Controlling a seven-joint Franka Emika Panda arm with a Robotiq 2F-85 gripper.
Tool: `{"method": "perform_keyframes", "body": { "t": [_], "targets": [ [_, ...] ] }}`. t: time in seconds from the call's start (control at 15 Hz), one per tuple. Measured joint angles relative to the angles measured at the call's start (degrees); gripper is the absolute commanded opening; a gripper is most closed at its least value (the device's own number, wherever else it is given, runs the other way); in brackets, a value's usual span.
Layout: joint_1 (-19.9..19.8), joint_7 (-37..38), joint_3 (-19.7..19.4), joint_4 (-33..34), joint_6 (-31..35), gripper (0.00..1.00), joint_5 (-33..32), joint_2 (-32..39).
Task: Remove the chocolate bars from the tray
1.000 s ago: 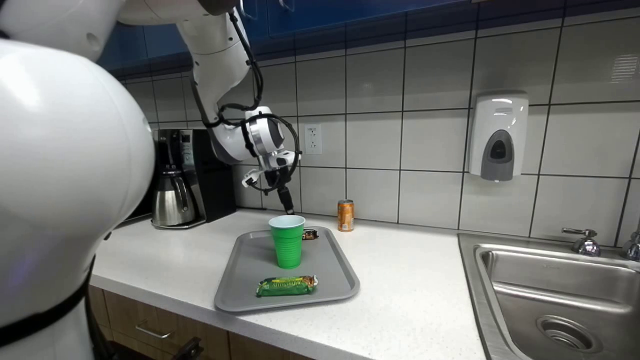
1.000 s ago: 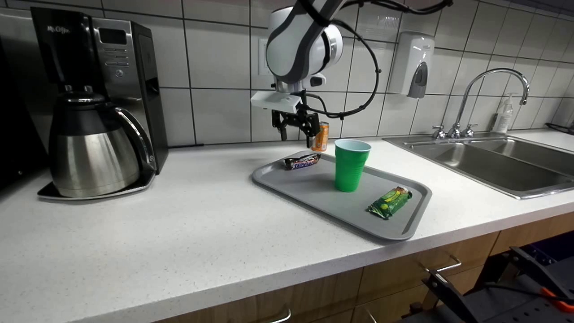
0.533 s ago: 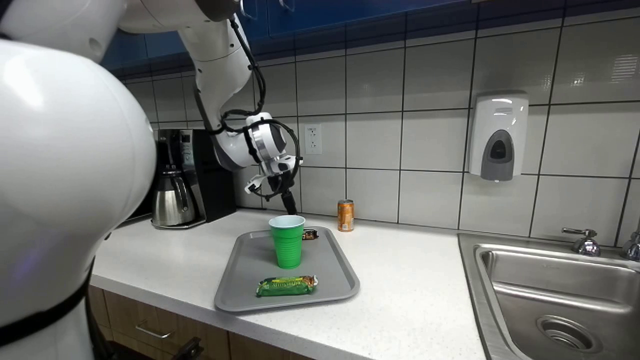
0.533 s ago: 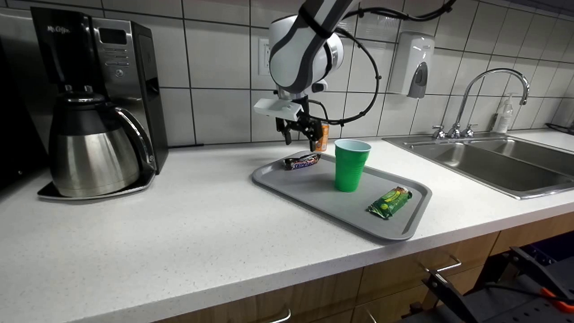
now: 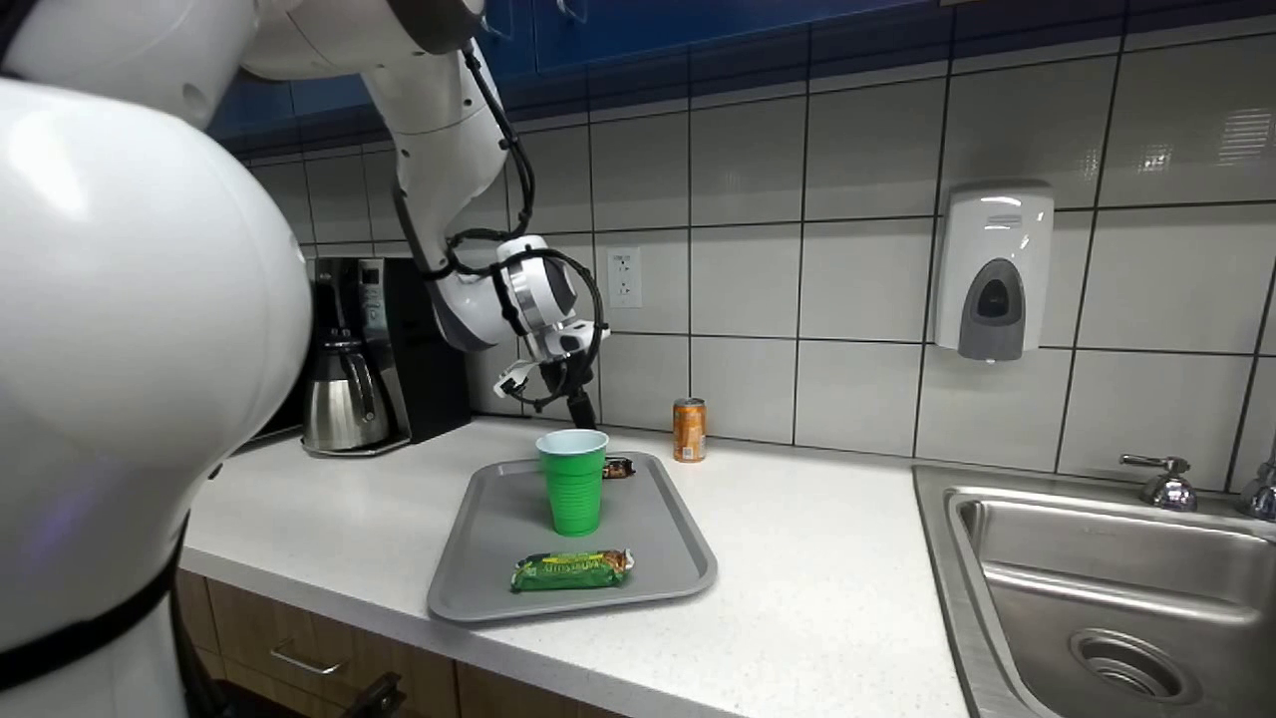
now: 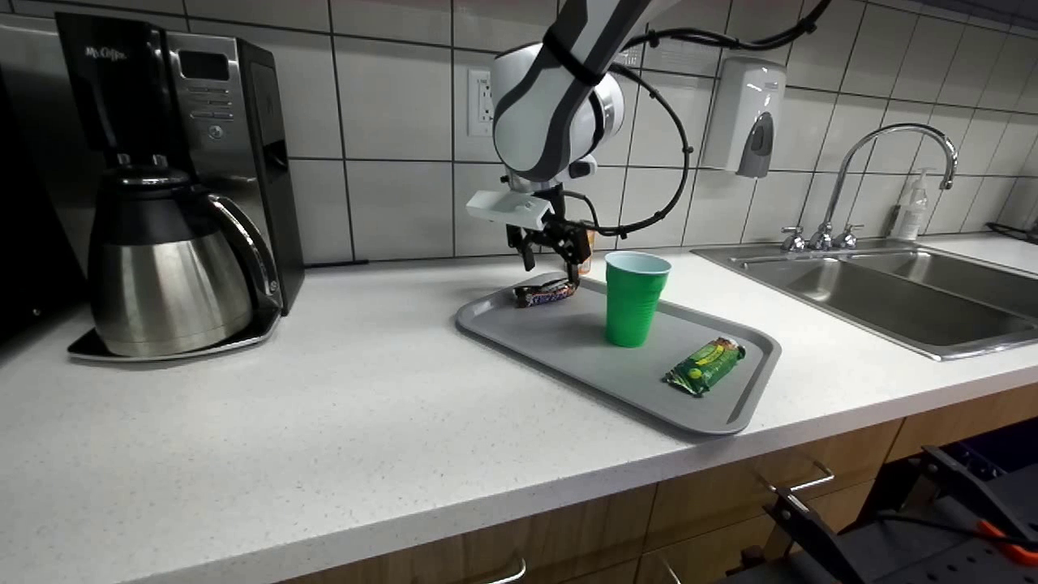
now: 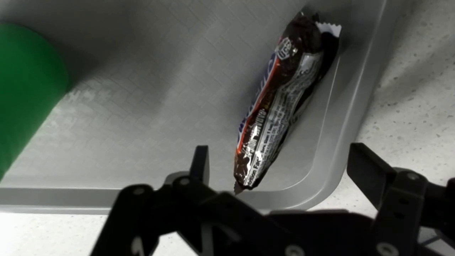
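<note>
Wrist view: fingers (image 7: 202, 165) spread, empty; dark-wrapped bar (image 7: 272, 117) aslant on the tray (image 7: 170, 131) by a corner, near end between them. Advised: advance to mid-bar, square up across it, keep outer finger (image 7: 369, 174) clear of the rim (image 7: 350, 99). Green-wrapped bar (image 6: 705, 367), both exterior views: opposite end.

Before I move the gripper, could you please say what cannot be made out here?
Dark chocolate bar: partly hidden behind the green cup in an exterior view.
The bar's finest print: too small to read in the wrist view.
The cup: cut off by the wrist view's left edge.
The cup's inside bottom: hidden by its wall in both exterior views.
Orange can: partly hidden behind the gripper in an exterior view.
</note>
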Motion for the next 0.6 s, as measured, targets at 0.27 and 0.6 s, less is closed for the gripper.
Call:
{"method": "perform_keyframes", "body": {
  "t": [0.27, 0.6],
  "targets": [
    [0.00, 0.00, -0.07, 0.00, 0.03, 1.00, 0.00, 0.75],
    [0.00, 0.00, -0.19, 0.00, 0.06, 1.00, 0.00, 1.79]
  ]
}}
